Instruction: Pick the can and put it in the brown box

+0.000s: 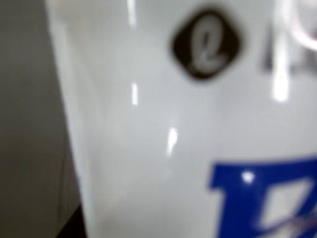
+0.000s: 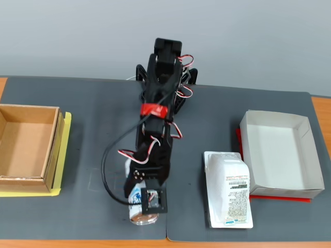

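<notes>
Wrist view: the can (image 1: 163,124) fills nearly the whole picture, very close and blurred; white skin with a dark rounded badge and blue lettering at the lower right. A grey strip shows at the left edge.
Fixed view: the whole table; the arm (image 2: 158,124) reaches from the far middle toward the near edge.
Can: at the gripper, near the front edge of the dark mat (image 2: 93,119), left of centre, its silver end (image 2: 143,218) facing the camera.
Gripper: gripper (image 2: 138,199) is down over the can; its body hides the fingers, so I cannot tell whether it is clamped or spread.
Brown box: brown box (image 2: 26,178) at the far left edge, open top, sitting on a yellow sheet (image 2: 64,155), well apart from the can.
Open room: bare mat lies between the can and the brown box.
Right side: a white wrapped packet (image 2: 228,188) near the can's right, then a white-grey box (image 2: 279,152) on a red sheet (image 2: 279,197).
Cables: a black lead (image 2: 106,170) loops left of the arm.
</notes>
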